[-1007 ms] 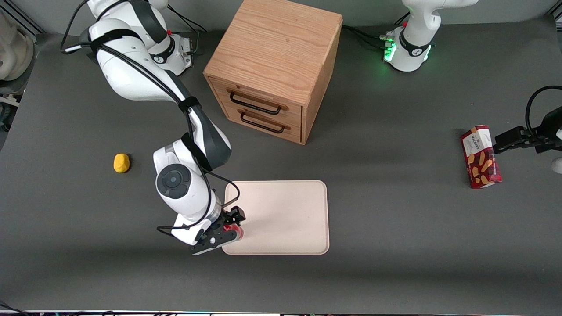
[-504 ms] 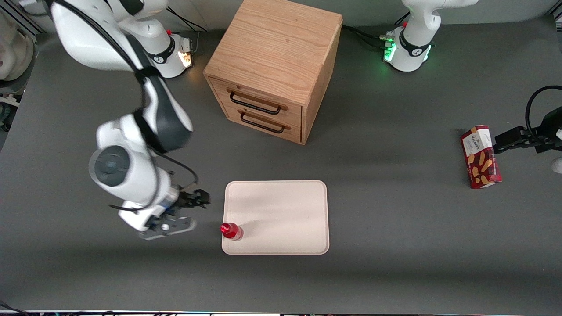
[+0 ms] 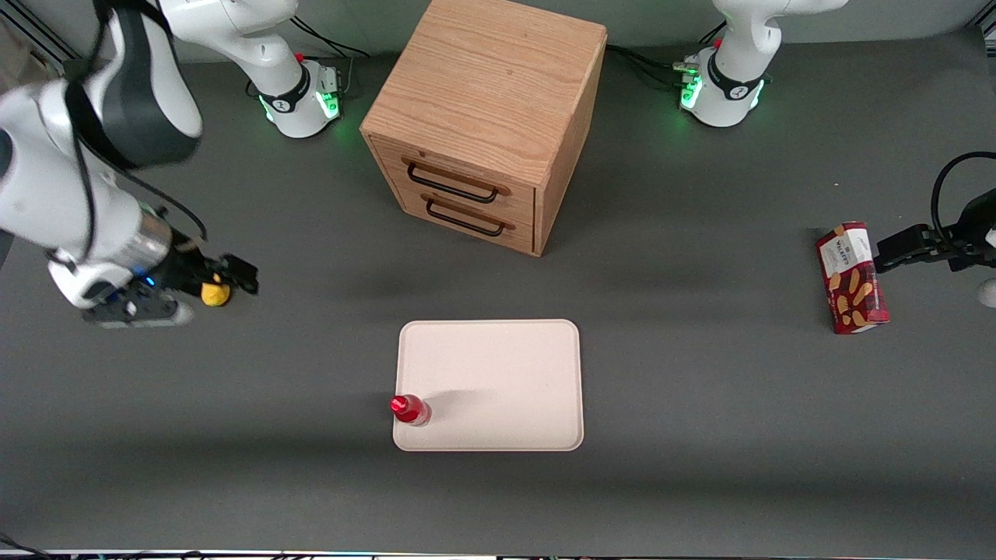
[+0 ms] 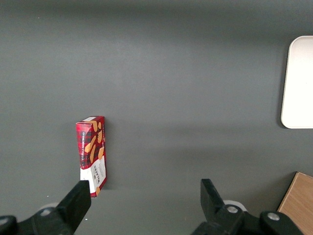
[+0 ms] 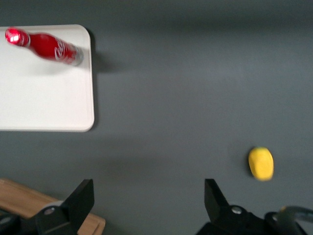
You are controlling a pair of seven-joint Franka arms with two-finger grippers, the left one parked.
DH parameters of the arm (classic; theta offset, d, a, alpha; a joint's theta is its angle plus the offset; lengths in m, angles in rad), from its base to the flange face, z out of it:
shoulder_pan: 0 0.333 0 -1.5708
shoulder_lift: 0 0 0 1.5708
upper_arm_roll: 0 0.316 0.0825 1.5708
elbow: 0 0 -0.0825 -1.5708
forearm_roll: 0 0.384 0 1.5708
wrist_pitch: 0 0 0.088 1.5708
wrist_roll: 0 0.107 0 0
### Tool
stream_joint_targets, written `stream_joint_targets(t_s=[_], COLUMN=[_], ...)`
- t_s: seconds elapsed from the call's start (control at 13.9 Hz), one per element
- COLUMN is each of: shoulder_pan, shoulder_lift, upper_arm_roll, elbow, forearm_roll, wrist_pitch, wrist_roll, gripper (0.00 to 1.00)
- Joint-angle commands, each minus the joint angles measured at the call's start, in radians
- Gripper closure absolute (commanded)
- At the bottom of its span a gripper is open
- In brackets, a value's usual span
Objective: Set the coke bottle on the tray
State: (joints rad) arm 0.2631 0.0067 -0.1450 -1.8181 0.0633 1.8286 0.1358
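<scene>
The coke bottle [image 3: 410, 409], small and red with a red cap, stands upright on the pale cream-pink tray [image 3: 506, 373], in the tray's corner nearest the front camera at the working arm's end. It also shows on the tray [image 5: 39, 98] in the right wrist view [image 5: 46, 45]. My right gripper [image 3: 222, 284] is open and empty, raised above the table well away from the tray, toward the working arm's end, over a small yellow object [image 3: 215, 295]. In the right wrist view the gripper [image 5: 149, 196] has its fingers wide apart with nothing between them.
A wooden two-drawer cabinet [image 3: 486, 117] stands farther from the front camera than the tray. A red biscuit box [image 3: 852, 278] lies toward the parked arm's end and shows in the left wrist view [image 4: 92, 154]. The yellow object [image 5: 260, 163] lies on the grey table.
My gripper let go of the coke bottle on the tray, lifted, and swung away toward the working arm's end, over the yellow object. The bottle stays upright on the tray.
</scene>
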Motion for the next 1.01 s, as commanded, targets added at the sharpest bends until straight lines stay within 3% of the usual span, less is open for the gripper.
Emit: stream_joint_targets(t_s=[0.0,0.22,0.43,0.94], shoulder_pan=[0.013,0.01,0.01,0.013], shoulder_lift=[-0.161,-0.145,-0.134,-0.042], upper_arm_roll=[-0.042,-0.076,-0.137,-0.134], elbow=[-0.069,0.08,0.129,0.178], forearm_roll=[-0.048,-0.083,-0.082,-0.082], wrist_pitch=[-0.108,-0.261,-0.27,-0.27], wrist_roll=[-0.015,-0.013,-0.048,-0.091], gripper=[0.0,0.0,0.0,0.0])
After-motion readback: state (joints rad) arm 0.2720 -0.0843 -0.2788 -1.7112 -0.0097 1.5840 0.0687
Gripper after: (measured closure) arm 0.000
